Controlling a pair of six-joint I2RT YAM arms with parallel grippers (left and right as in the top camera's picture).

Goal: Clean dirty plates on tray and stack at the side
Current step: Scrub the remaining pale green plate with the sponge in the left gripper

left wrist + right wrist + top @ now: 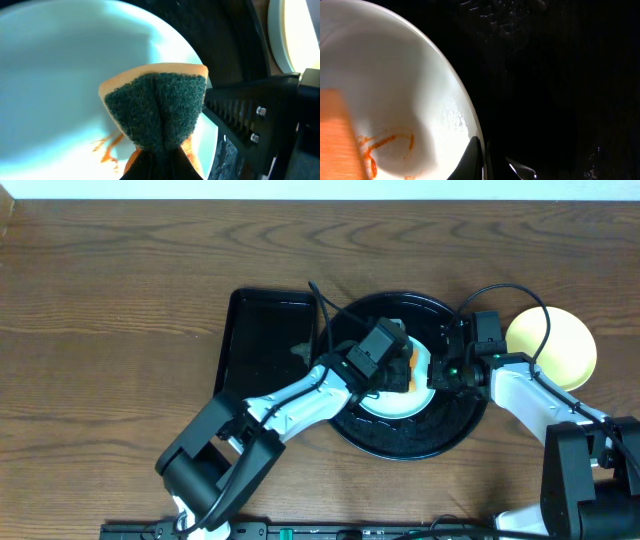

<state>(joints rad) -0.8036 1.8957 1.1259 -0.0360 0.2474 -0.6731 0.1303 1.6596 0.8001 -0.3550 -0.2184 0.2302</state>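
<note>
**Both my arms meet at one plate on the round tray**

A dark-brown wood-grain table fills the overhead view. Near its middle lies the round black tray, glossy, with a raised rim. A smaller rectangular black tray lies just beside it on my left.

A mint-blue plate lies flat inside the round tray. A pale yellow plate lies on the bare wood just beyond the tray's rim on my right.

My left gripper is clamped on a sponge, orange with a dark green scouring face, pressed against the mint-blue plate. My right gripper is at the same plate's edge, its jaws closed on the rim.

Thin orange-red sauce smears mark the plate next to the sponge.
</note>
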